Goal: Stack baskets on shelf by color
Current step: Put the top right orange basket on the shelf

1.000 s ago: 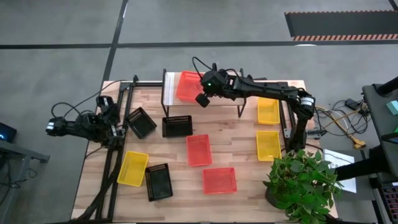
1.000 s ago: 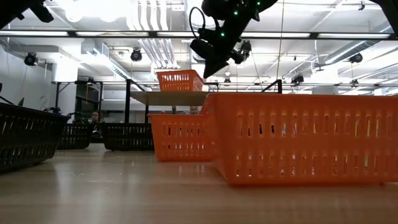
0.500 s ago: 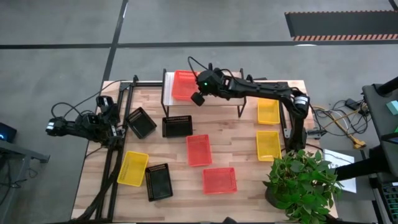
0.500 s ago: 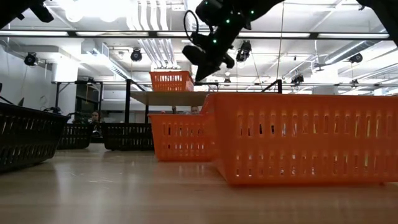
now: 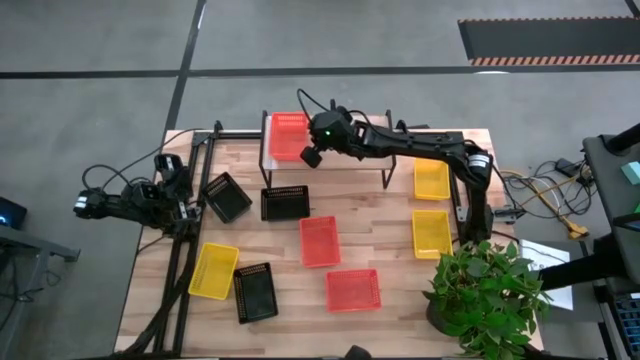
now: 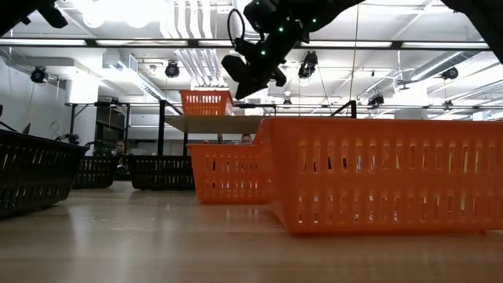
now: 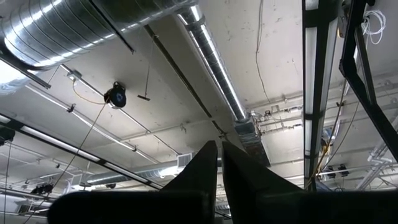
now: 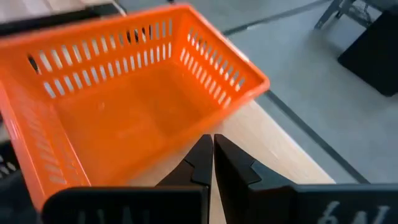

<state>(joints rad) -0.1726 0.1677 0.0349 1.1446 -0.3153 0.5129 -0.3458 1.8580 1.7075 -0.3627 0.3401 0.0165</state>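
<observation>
One red-orange basket point(image 5: 286, 136) stands with its bottom on the left end of the shelf point(image 5: 345, 166); the low view shows the basket point(image 6: 207, 102) on the plank point(image 6: 212, 123). My right gripper point(image 5: 311, 156) is shut, just to the basket's right. The other two red baskets point(image 5: 319, 241) point(image 5: 353, 290), three black ones point(image 5: 227, 196) point(image 5: 284, 203) point(image 5: 254, 292) and three yellow ones point(image 5: 214, 271) point(image 5: 431, 179) point(image 5: 431, 233) lie on the table. My left gripper point(image 7: 219, 163) is shut and points at the ceiling, parked at the table's left edge. My right gripper point(image 8: 212, 146) is at the outside of the basket's long wall point(image 8: 239, 115), the one facing the table's right. Its shut fingertips come from the right and slightly above. Their tips hide the exact spot. The basket sits flat and upright on the shelf plank.
The scattered baskets fill the table's middle, left and right. A potted plant point(image 5: 490, 290) stands at the near right corner. Black frame bars point(image 5: 190, 220) run along the left side. The shelf's right part lies under my right arm point(image 5: 420, 148).
My right gripper has moved toward the table's left along the shelf, staying shut. The red-orange basket has slid left ahead of it across the plank to the shelf's left end, staying upright.
</observation>
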